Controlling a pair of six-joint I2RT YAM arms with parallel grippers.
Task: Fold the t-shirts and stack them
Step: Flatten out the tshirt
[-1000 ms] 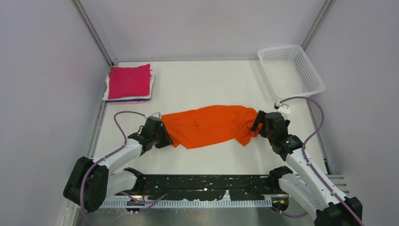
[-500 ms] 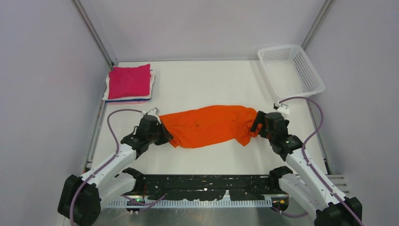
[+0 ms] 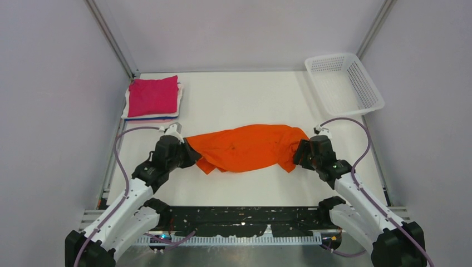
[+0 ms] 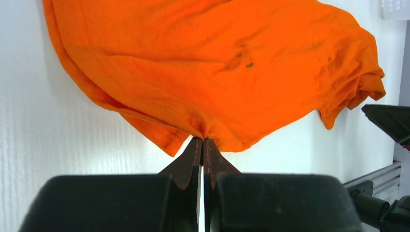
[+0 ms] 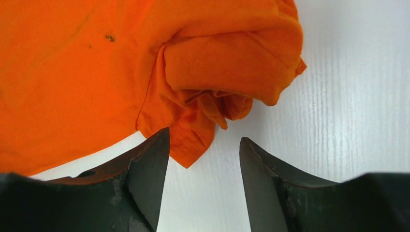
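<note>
Bright orange soft cloth t-shirt (image 3: pixel 247 147) lies unfolded and crumpled on the white table (image 3: pixel 245 100). It forms a long band running left to right across the middle, between the two arms.

Left claw (image 3: pixel 186 156) is at the shirt's left end, closed tight on a pinch of the orange cloth. In the left wrist view both fingers are pressed together with no gap. The fabric is gathered into a pucker right at the tips and fans out wide beyond them. A few small dark specks show on the cloth.

Right claw (image 3: pixel 300 153) is at the shirt's right end, jaws apart, gripping nothing. In the right wrist view a loose corner of the hem hangs into the gap. That corner sits close to the finger on that picture's left. The other finger is clear of the cloth, over bare table. A bunched sleeve or fold sits just past the fingertips.

Folded magenta-pink cloth t-shirt (image 3: pixel 153 95) sits at the far-left corner of the table. It tops a stack with white and blue cloth edges (image 3: pixel 127 108) showing under it, well apart from the orange shirt.

White plastic lattice basket (image 3: pixel 364 83) stands at the far-right corner, apart from both arms and the shirt.
</note>
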